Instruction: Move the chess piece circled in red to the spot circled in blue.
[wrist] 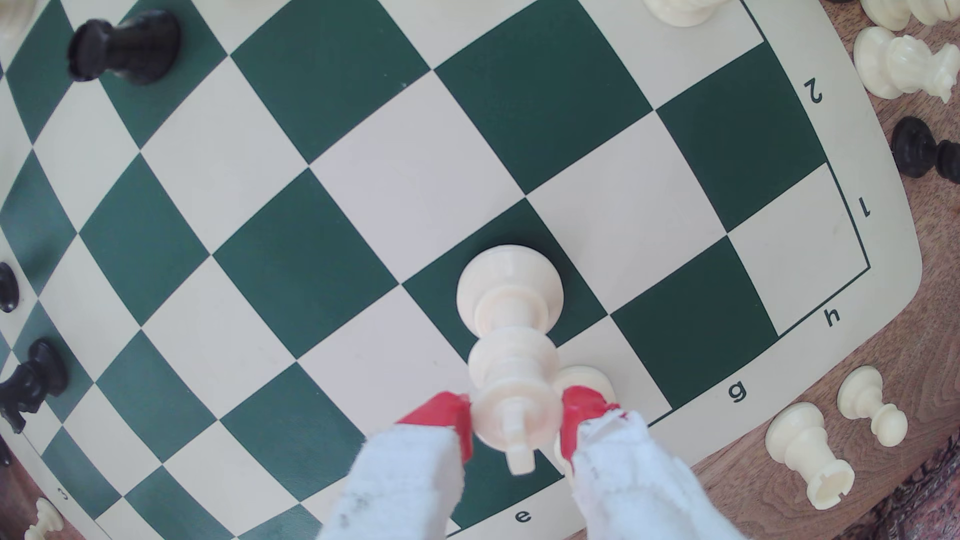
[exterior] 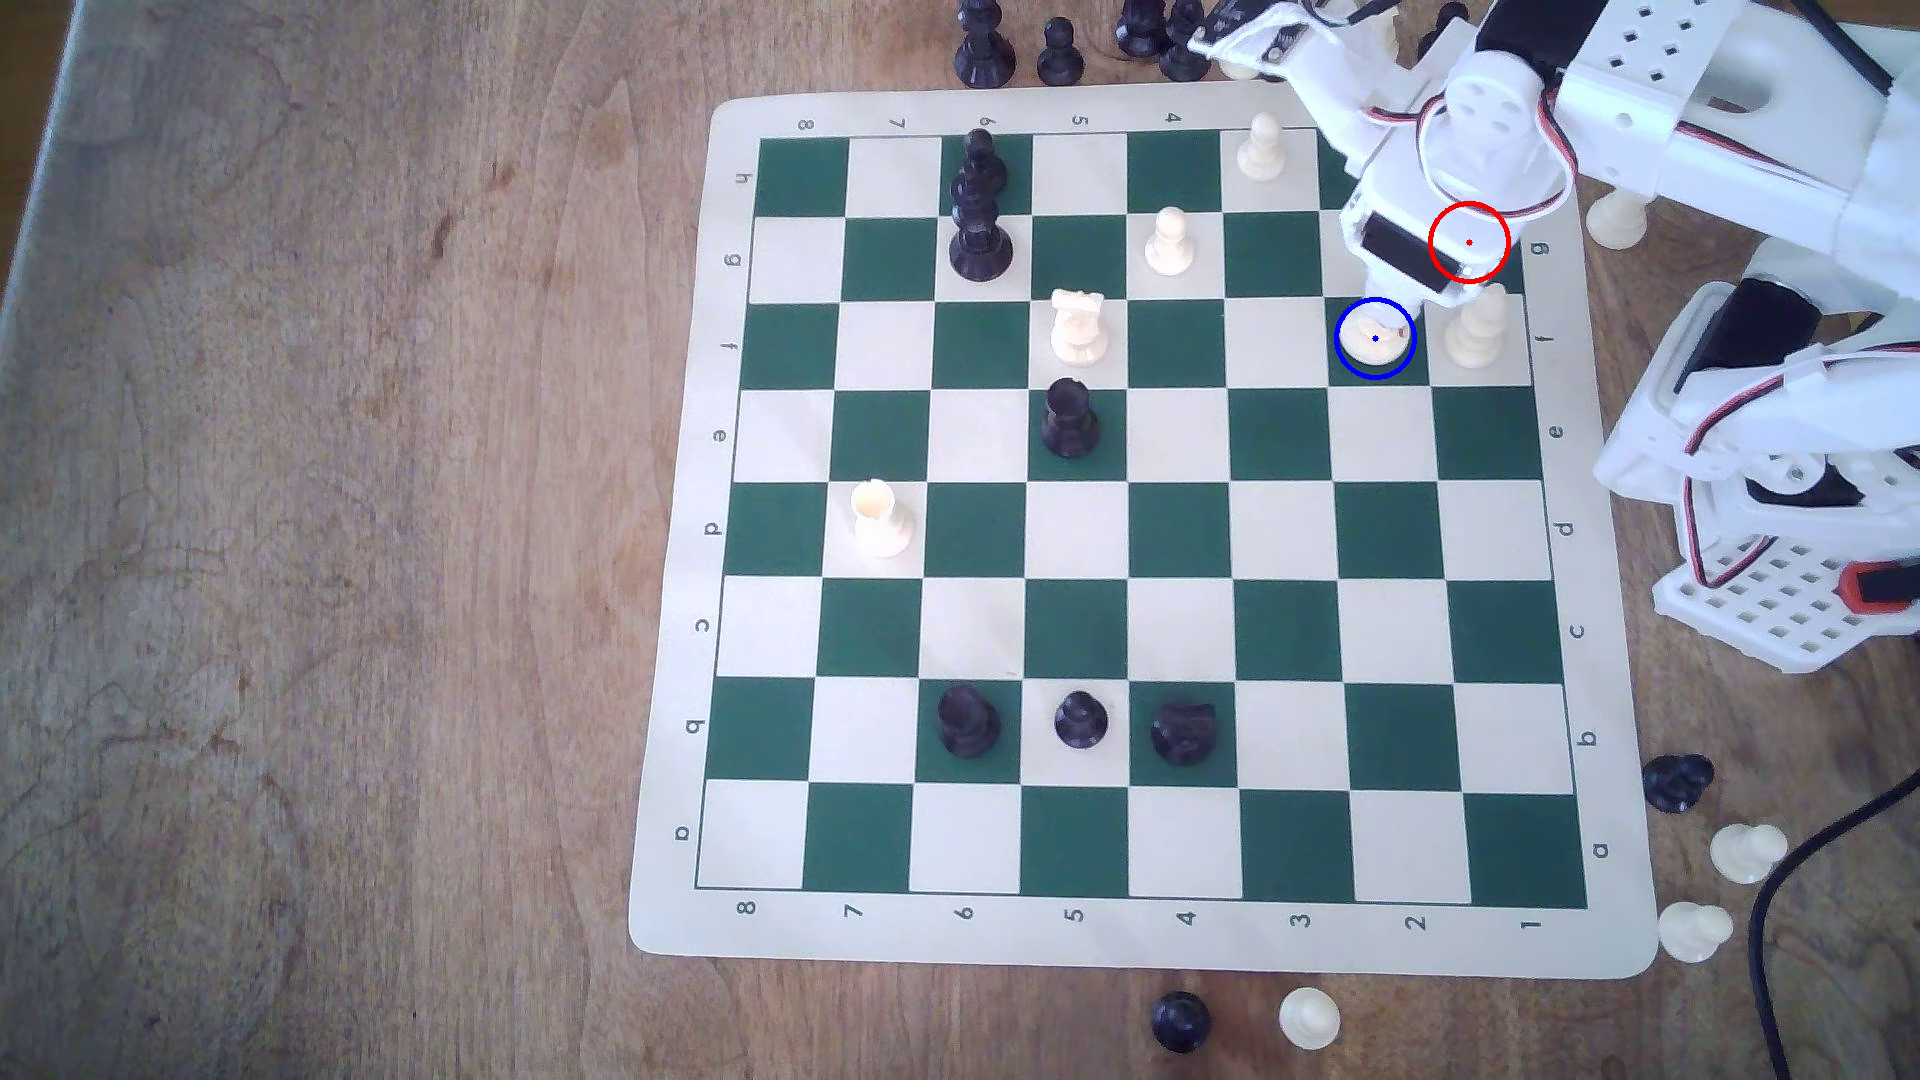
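The chess piece (wrist: 511,291), a tall cream-white one with a knobbed crown, stands upright with its round base on the dark green square of the spot (wrist: 441,296). My gripper (wrist: 517,415) is shut on its head, a red pad pressed against each side. In the exterior view its base (exterior: 1374,330) sits inside the blue ring on the spot (exterior: 1342,374), under the white arm and my gripper (exterior: 1387,296). The red ring (exterior: 1469,242) lies over the arm's wrist.
Another white piece (exterior: 1481,327) stands one square to the exterior view's right, close behind my finger (wrist: 582,376). White pawns (exterior: 1169,241), a white rook (exterior: 1078,324) and a black rook (exterior: 1070,415) stand farther left. Captured pieces (wrist: 810,457) lie off the board's edge.
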You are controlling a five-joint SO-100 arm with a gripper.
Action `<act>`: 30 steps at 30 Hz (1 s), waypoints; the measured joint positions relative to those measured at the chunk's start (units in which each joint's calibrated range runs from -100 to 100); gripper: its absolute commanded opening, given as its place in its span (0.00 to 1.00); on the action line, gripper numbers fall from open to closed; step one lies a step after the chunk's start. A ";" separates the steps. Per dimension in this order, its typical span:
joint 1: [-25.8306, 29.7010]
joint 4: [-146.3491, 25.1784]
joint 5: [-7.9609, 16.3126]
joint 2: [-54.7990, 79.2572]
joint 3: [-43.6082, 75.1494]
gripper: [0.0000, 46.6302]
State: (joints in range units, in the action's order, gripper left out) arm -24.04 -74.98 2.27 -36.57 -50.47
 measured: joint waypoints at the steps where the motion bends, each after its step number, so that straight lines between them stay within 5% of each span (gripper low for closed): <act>1: 0.00 0.24 0.00 0.08 0.00 0.01; 10: -0.66 0.56 -0.63 2.18 0.00 0.01; 15: -1.11 0.72 -1.12 2.43 0.00 0.38; 21: -2.73 1.20 -1.12 2.51 -0.09 0.55; 30: -2.14 1.91 -1.07 -12.15 -6.42 0.55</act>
State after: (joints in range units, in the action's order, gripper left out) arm -26.18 -73.07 1.20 -48.72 -56.89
